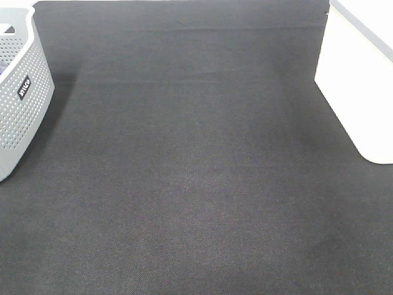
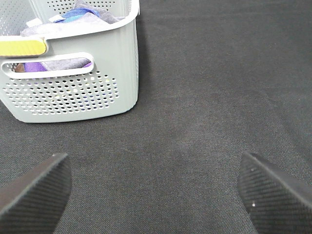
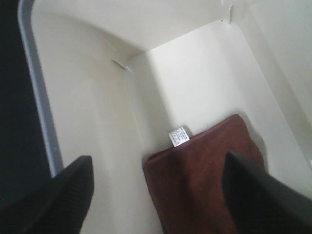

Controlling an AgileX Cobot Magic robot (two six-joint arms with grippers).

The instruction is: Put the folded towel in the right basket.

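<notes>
The folded towel (image 3: 204, 170) is dark reddish brown with a small white label and lies on the floor of the right basket (image 3: 97, 112), a plain white bin. In the exterior high view only that basket's outer wall (image 1: 359, 86) shows at the right edge. My right gripper (image 3: 156, 195) is open above the towel, apart from it, inside the basket's opening. My left gripper (image 2: 153, 190) is open and empty over the black mat (image 2: 204, 97), near the grey perforated basket (image 2: 73, 92). Neither gripper shows in the exterior high view.
The grey perforated basket (image 1: 18, 92) stands at the left edge of the black mat (image 1: 196, 172) and holds several coloured cloths (image 2: 78, 17). A grey-blue rim (image 3: 36, 87) runs along the white basket's edge.
</notes>
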